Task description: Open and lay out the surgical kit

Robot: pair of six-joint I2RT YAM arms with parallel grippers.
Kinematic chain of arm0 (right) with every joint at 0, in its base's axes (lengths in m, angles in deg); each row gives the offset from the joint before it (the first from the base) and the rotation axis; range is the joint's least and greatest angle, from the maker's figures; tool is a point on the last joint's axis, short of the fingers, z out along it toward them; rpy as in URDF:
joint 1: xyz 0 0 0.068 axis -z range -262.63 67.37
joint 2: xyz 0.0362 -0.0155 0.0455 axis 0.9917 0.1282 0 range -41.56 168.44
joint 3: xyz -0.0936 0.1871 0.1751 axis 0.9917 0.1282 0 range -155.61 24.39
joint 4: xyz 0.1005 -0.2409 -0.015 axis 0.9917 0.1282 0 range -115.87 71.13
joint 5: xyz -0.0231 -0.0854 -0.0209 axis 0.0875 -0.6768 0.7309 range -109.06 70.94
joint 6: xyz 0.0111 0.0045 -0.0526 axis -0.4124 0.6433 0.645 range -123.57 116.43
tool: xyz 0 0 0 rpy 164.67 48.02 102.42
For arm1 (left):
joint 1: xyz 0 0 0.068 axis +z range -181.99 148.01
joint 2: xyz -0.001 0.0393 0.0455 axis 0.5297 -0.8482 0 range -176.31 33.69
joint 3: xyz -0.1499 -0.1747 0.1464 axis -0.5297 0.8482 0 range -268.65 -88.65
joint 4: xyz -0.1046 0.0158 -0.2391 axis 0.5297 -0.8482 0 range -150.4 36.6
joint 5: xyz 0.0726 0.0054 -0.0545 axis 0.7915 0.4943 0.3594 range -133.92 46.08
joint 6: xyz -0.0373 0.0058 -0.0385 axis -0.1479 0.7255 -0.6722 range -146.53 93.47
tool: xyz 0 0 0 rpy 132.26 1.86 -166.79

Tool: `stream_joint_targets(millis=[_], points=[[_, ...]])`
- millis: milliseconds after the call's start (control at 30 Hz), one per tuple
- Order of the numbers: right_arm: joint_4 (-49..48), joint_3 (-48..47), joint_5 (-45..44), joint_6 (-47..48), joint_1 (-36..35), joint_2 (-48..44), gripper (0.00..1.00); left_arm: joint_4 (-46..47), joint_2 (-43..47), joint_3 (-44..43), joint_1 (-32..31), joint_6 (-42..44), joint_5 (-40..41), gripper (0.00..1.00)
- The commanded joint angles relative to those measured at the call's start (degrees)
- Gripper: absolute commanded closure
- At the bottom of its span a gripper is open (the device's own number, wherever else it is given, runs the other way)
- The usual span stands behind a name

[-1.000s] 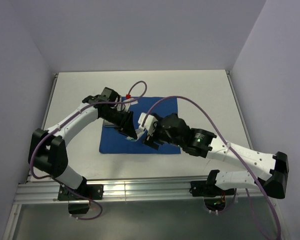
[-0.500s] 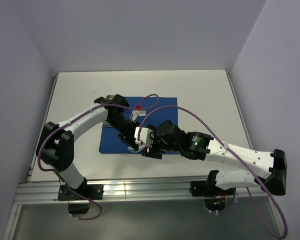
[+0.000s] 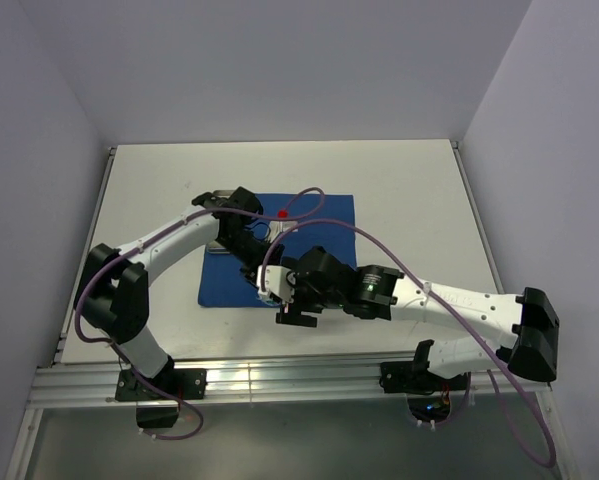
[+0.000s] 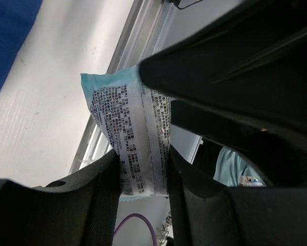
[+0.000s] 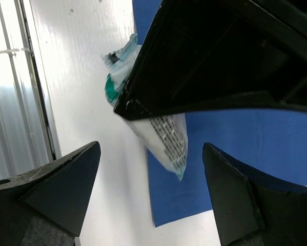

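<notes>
Change over the last second: in the top view both grippers are still near the lower middle of the blue cloth wrap (image 3: 324, 225), and the right arm has shifted only slightly. The left gripper (image 4: 141, 169) is pinching a printed white/teal packet (image 4: 135, 138) by one end. In the left wrist view the packet sticks up between the two fingers, with white table (image 3: 399, 180) and the aluminium rail (image 3: 279, 378) behind it and only a corner of cloth at upper left. In the right wrist view the packet (image 5: 168, 136) dangles from the dark left gripper body, straddling the cloth edge and bare table. The right gripper (image 5: 150, 148) is spread wide, one finger in each lower corner of that frame, and grips nothing. My read: the packet is off the wrap and about to be handed over to the right gripper, so one item is mid-layout. The right gripper sits right at the packet. The rest of the kit is hidden under the arms in the top view, so I can't tell how much is laid out. Watch for: the two grippers are very close together, and the packet is floppy and held only by its end.
</notes>
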Motion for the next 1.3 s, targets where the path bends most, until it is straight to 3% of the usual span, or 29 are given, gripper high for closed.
stream_joint_targets(millis=[0,167,367,567,800,1000,1033,1067,1267], points=[[-2.6,-3.1,-0.8,1.2,-0.6,1.9,0.12,-1.0,-0.3,-2.2,-0.7,1.0,-2.7,0.57],[-3.3,-3.6,-0.8,2.1,-1.2,3.0,0.12,-1.7,-0.8,-2.5,-1.0,1.8,-3.8,0.56],[-3.5,-4.1,-2.1,2.9,-2.1,4.1,0.22,-2.2,-1.4,-3.0,-1.4,2.1,-4.4,0.56],[-3.6,-3.6,-2.2,3.2,-2.7,4.2,0.52,-1.7,-0.8,-3.2,-1.5,1.7,-4.4,0.53],[-3.0,-2.1,-2.4,3.0,-2.9,2.2,0.66,-0.3,1.1,-4.2,-1.0,1.6,-2.3,0.37],[-1.7,-1.4,-2.2,2.3,-2.9,0.2,0.73,3.8,1.9,-7.6,4.6,-1.3,0.4,0.22],[-1.6,-1.1,-2.2,2.3,-2.8,-0.1,0.73,4.3,1.7,-10.6,5.8,-2.0,0.8,0.08],[-1.5,-0.8,-2.1,2.1,-2.8,-0.3,0.74,4.7,1.5,-12.5,8.6,-2.5,1.4,0.02],[-0.7,0.2,-1.3,-1.6,-2.8,-1.3,0.81,8.7,1.9,-24.8,22.4,-5.2,-0.5,0.01]])
